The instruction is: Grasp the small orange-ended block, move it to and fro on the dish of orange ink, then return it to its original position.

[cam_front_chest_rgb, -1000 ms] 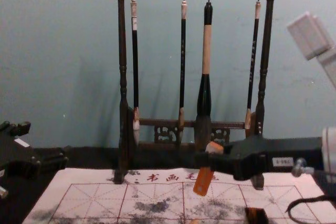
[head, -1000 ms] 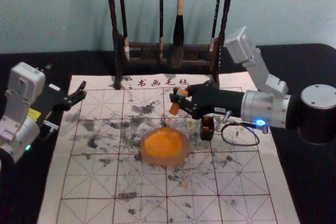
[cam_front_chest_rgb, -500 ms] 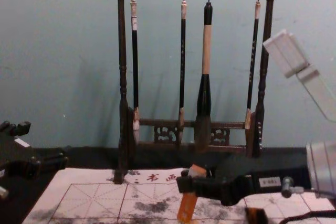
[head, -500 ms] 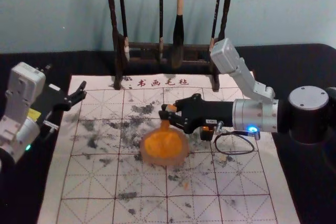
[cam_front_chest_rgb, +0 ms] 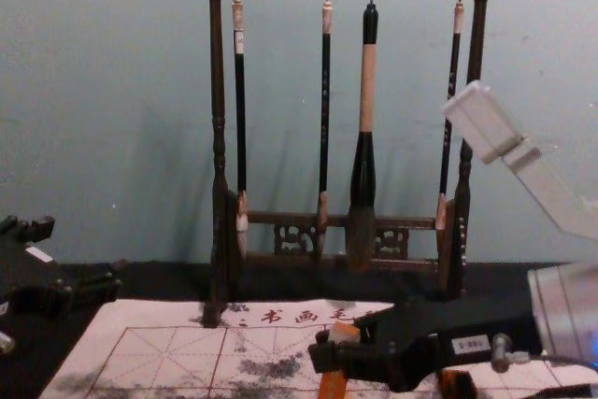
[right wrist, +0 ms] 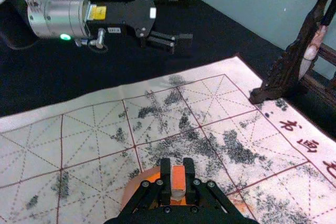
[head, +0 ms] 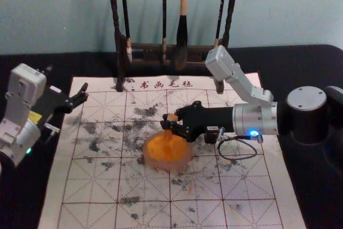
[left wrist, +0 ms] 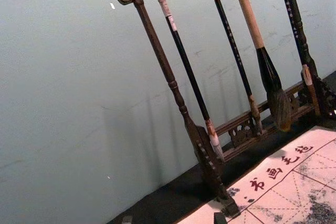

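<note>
My right gripper (head: 172, 124) is over the back part of the orange ink dish (head: 155, 151), shut on the orange-ended block (head: 172, 117). In the right wrist view the block's end (right wrist: 178, 177) shows between the fingers of my right gripper (right wrist: 178, 182), with the dish (right wrist: 131, 190) partly hidden beneath. The chest view has the block (cam_front_chest_rgb: 334, 384) hanging down from the gripper; its lower end is cut off there. Whether it touches the ink I cannot tell. My left gripper (head: 81, 96) is parked, open, at the mat's left edge.
A dark box (head: 211, 135) stands on the mat right of the dish, partly behind the right gripper. The wooden rack (head: 121, 52) with hanging brushes stands at the back. The gridded felt mat (head: 96, 186) with ink smudges lies under everything.
My right gripper has carried the block left and towards the front, from behind the dish to over its back part. The left arm has stayed put.
</note>
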Controlling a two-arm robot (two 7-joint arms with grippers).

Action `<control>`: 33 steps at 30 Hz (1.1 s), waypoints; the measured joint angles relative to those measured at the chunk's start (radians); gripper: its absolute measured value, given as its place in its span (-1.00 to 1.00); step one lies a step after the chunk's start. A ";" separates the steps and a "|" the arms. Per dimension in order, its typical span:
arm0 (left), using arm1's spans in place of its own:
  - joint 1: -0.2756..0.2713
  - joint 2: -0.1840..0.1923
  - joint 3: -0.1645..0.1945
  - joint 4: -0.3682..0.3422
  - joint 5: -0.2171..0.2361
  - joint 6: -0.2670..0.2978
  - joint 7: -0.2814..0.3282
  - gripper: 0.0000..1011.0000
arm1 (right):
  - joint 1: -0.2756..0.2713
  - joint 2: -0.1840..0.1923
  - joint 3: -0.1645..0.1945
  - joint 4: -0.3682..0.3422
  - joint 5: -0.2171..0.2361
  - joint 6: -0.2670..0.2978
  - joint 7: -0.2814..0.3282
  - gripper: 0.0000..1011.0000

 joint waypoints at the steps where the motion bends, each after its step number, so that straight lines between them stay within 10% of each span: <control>1: 0.000 0.000 0.000 0.000 0.000 0.000 0.000 0.98 | 0.004 -0.001 -0.004 0.004 -0.003 -0.002 0.000 -0.78; 33: 0.000 0.000 0.000 0.000 0.000 0.000 0.000 0.98 | 0.058 -0.020 -0.072 0.066 -0.053 -0.038 -0.013 -0.78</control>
